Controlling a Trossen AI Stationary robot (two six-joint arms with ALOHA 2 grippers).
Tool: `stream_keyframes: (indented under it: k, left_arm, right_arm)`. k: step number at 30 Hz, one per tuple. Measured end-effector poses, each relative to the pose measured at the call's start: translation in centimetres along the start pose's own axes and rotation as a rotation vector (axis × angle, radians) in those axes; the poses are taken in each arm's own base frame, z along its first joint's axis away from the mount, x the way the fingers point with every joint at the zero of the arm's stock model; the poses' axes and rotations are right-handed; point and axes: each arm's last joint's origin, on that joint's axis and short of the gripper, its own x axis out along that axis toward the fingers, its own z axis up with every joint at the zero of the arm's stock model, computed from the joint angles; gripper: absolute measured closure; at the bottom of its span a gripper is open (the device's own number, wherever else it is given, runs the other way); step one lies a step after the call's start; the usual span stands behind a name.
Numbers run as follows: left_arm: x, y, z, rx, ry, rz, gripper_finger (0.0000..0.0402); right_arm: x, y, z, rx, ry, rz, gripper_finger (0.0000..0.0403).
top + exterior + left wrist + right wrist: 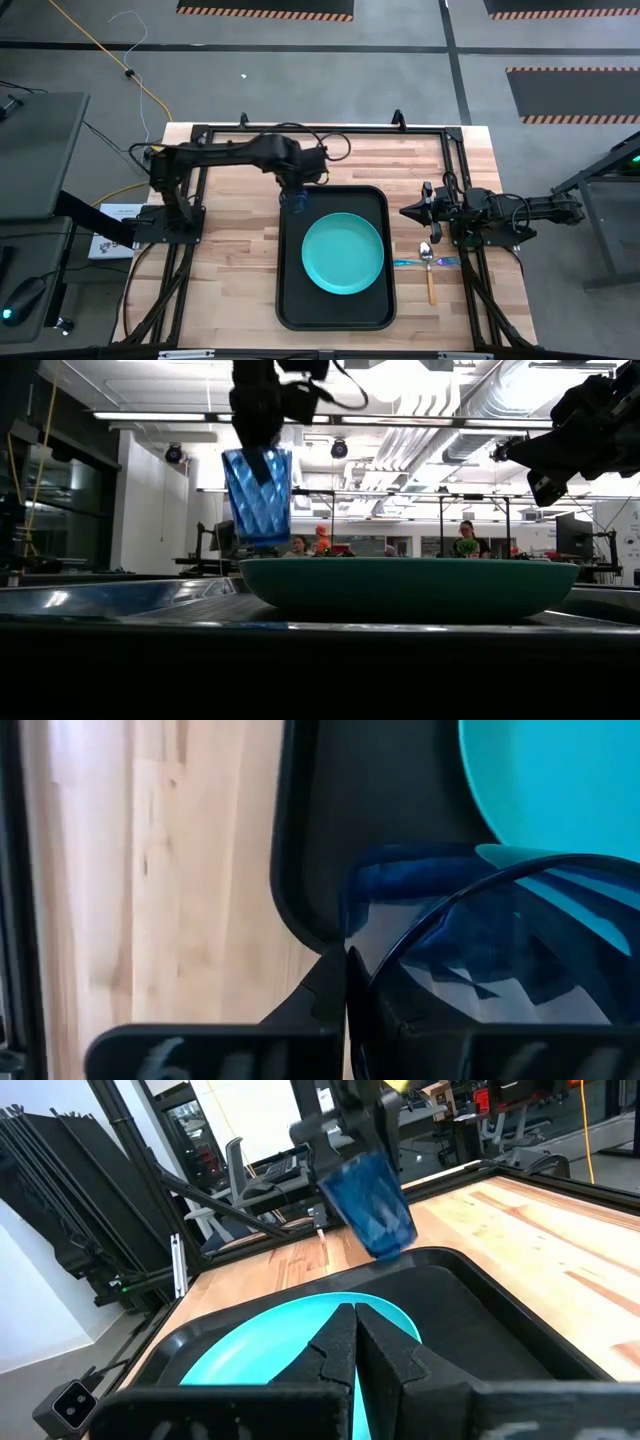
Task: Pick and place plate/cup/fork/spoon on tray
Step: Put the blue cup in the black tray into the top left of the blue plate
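We count one black tray (285,300), one turquoise plate (343,254), one dark-blue translucent cup (258,495), one orange-handled spoon (429,272) and one thin light-blue fork (412,261). That makes five things, one of each kind. We also count two dark arms over the tabletop (235,260), so two tools: the left tool (293,196) and the right tool (406,212).

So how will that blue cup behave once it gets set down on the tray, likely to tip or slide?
The cup, gripped by the left end effector, looks thin, translucent plastic, so probably light. It is taller than wide and narrows downward, so a nudge might tip it. The tray looks smooth, so it may slide.
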Motion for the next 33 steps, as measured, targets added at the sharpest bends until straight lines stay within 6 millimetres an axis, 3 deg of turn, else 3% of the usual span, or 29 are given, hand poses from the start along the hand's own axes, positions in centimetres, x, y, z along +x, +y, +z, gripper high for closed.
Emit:
stream_keyframes:
  k: [16, 33]
  left_arm:
    - [5.6, 2.0, 1.7, -0.058, 0.092, -0.154, 0.0401]
    - [6.0, 2.1, 2.0, -0.071, 0.077, -0.148, 0.0373]
  right_arm:
    - [0.0, 0.0, 0.0, 0.0, 0.0, 0.0, 0.0402]
    - [0.0, 0.0, 0.0, 0.0, 0.001, 0.0, 0.0402]
